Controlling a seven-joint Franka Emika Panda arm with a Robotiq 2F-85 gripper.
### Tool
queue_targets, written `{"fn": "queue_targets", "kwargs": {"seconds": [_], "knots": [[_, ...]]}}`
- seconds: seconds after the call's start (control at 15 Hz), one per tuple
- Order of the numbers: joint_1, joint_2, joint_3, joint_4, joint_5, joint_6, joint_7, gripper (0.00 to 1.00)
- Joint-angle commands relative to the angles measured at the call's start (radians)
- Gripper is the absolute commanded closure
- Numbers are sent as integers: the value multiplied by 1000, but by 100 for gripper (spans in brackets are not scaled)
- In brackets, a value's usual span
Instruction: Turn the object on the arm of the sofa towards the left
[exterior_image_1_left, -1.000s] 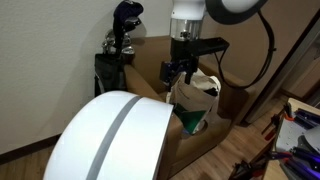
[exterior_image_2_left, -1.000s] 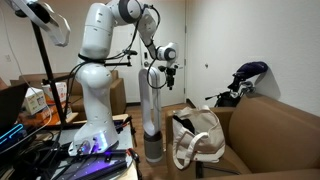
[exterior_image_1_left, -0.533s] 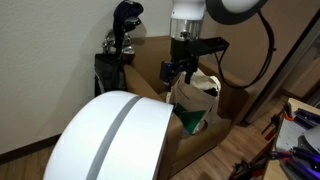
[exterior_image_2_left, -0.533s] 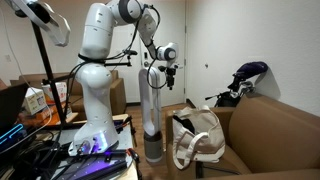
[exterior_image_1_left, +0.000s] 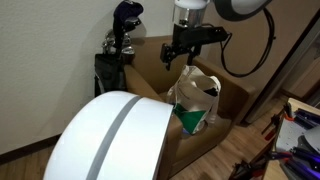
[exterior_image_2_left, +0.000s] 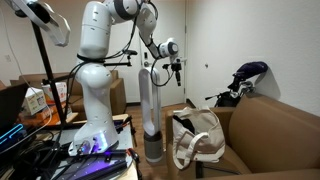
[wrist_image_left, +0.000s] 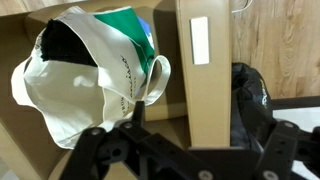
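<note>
The object, a white bag (exterior_image_1_left: 196, 98) with a looped handle and a dark green lower part, stands on the tan-brown seat of the sofa (exterior_image_1_left: 234, 100). It also shows in an exterior view (exterior_image_2_left: 196, 140) against the sofa (exterior_image_2_left: 268, 128), and in the wrist view (wrist_image_left: 85, 70), where it lies at upper left with its green part at the top. My gripper (exterior_image_1_left: 183, 50) hangs above the bag, apart from it, and shows raised well above the bag in an exterior view (exterior_image_2_left: 176, 73). In the wrist view the gripper's (wrist_image_left: 195, 128) fingers are spread and hold nothing.
A large white dome with a grey stripe (exterior_image_1_left: 108, 138) fills the foreground. A black bundle of dark things (exterior_image_1_left: 122, 35) stands behind the sofa and shows at the right of the wrist view (wrist_image_left: 250, 95). A grey cylinder (exterior_image_2_left: 150, 115) and a cluttered desk (exterior_image_2_left: 40, 150) stand near the robot base.
My gripper has risen from just above the bag's mouth to clearly higher. The bag stays on the sofa seat.
</note>
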Motion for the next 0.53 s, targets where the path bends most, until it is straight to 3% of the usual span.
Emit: {"fn": "queue_targets", "kwargs": {"seconds": [0.0,0.47], "knots": [[-47,0,4,14,-11,-23,70,0],[-127,136,32,52,209,14,3,0]]}}
